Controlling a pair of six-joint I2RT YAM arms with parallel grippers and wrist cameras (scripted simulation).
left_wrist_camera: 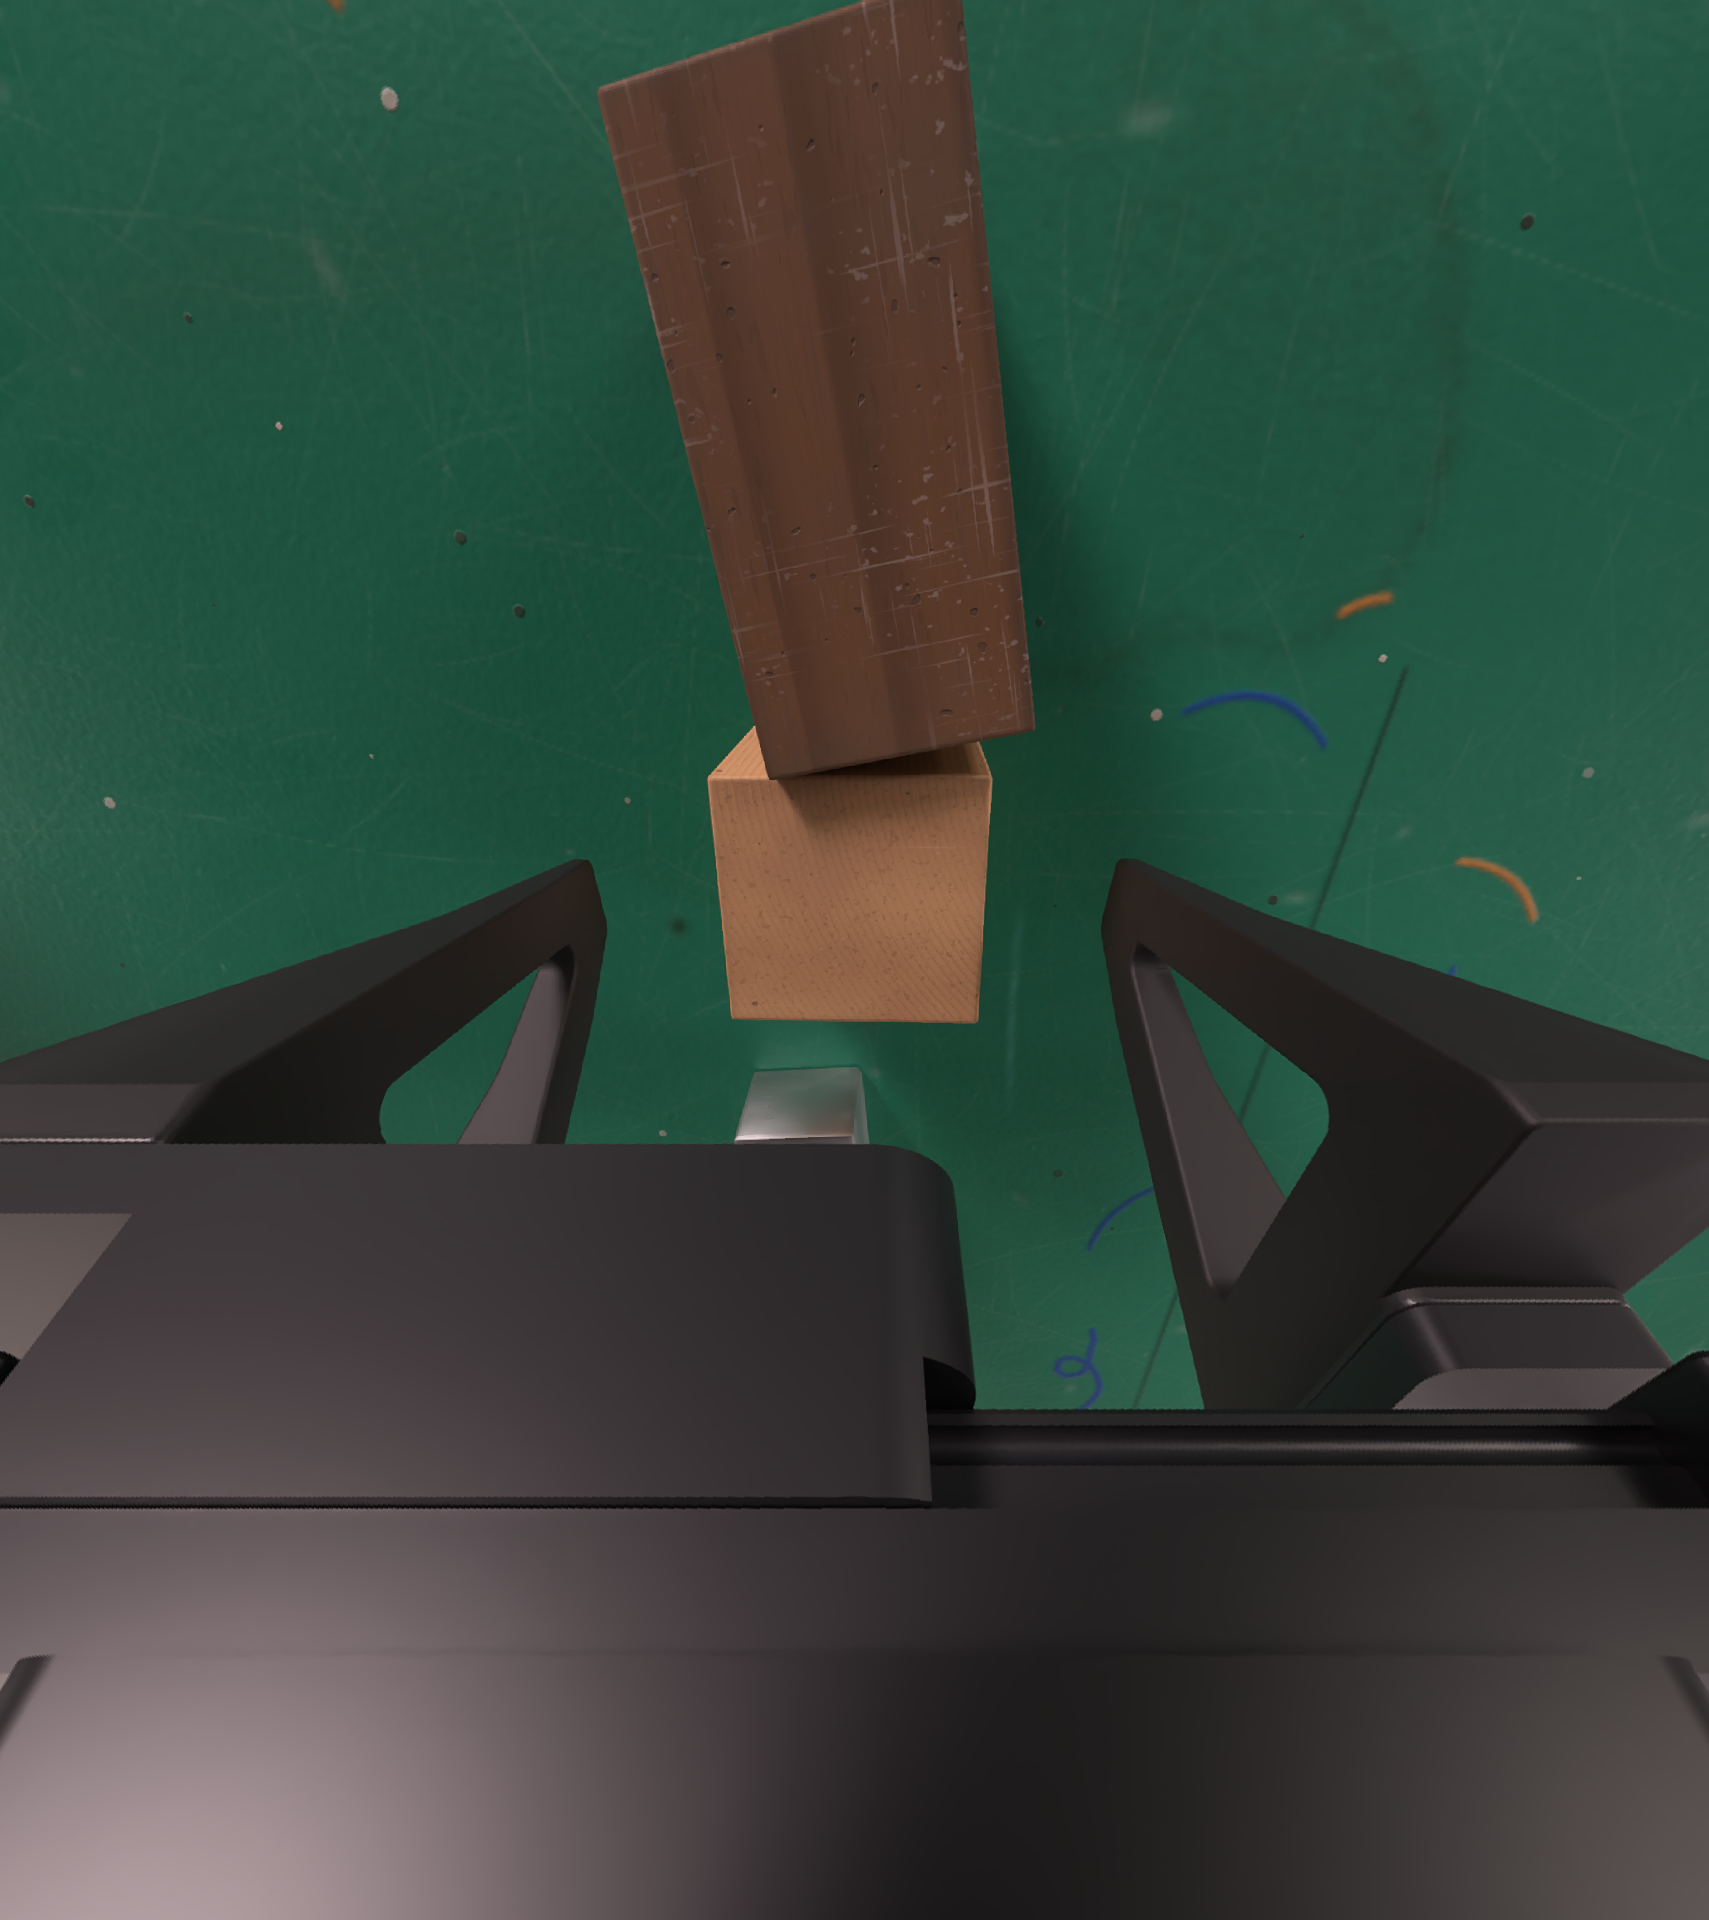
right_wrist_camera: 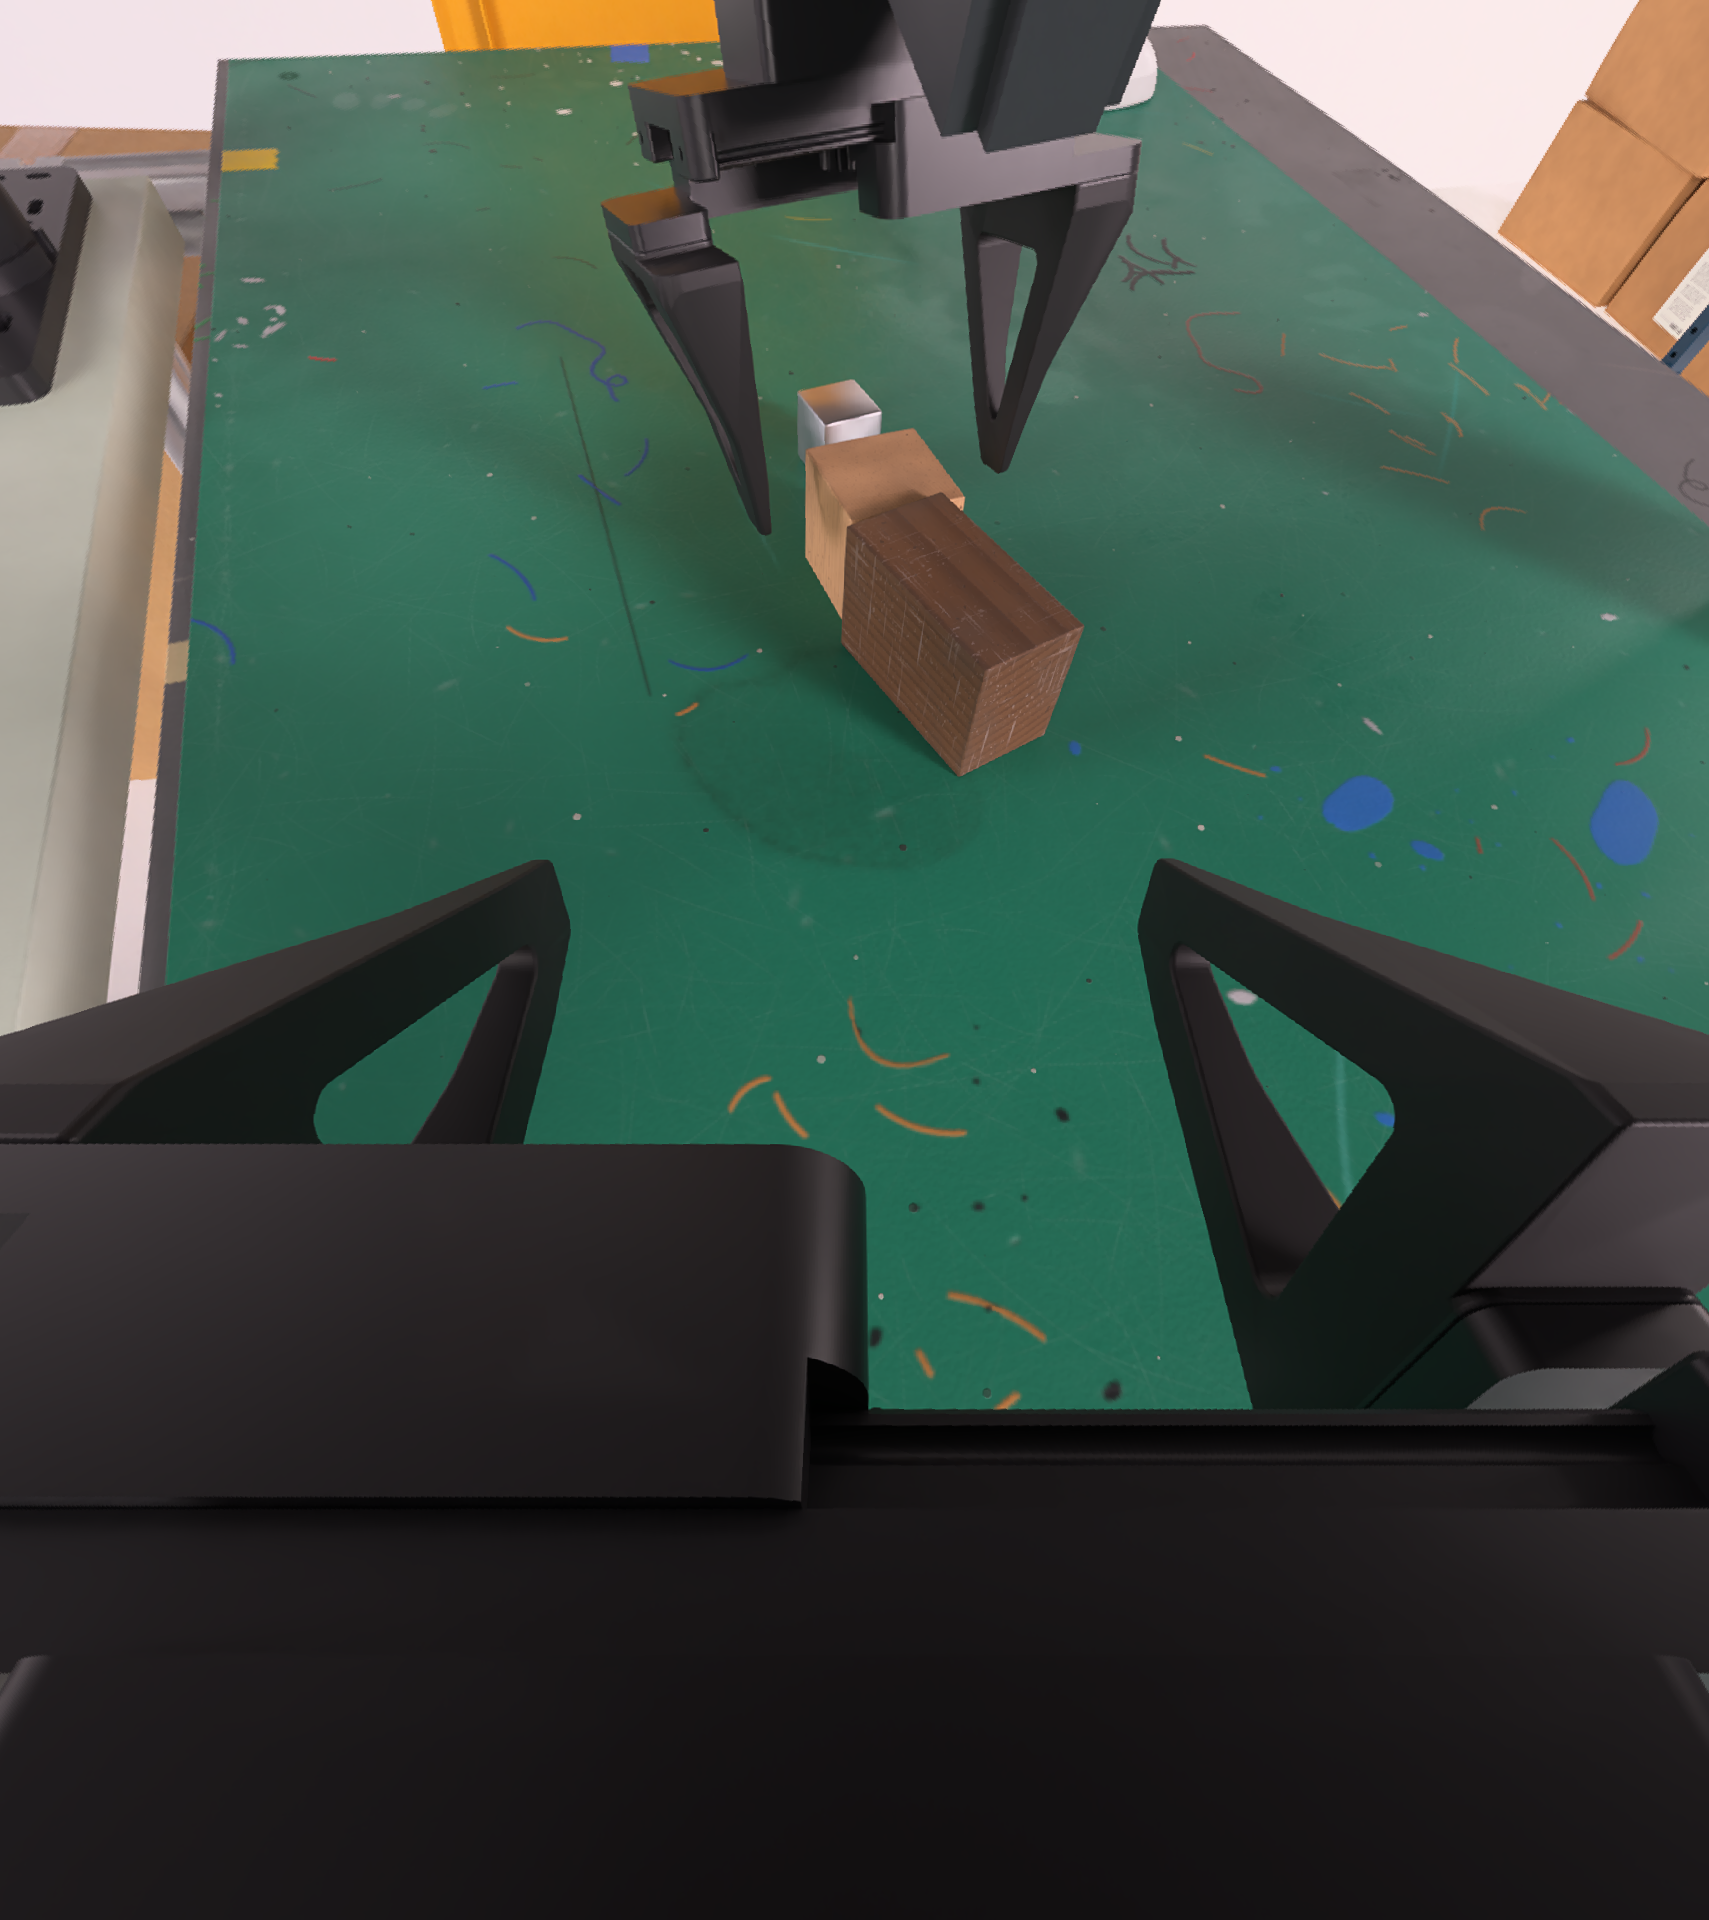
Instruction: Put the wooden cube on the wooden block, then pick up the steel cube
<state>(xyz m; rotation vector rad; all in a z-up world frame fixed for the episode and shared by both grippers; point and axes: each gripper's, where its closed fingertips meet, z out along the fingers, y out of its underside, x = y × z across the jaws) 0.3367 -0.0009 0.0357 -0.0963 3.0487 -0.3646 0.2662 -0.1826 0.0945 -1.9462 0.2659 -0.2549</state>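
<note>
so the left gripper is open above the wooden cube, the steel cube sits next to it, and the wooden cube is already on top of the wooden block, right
Not quite: the wooden cube is not on top of the wooden block. The right wrist view shows it on the green table against the block's end. The rest holds: the left gripper is open above it, and the steel cube sits next to it.
</note>
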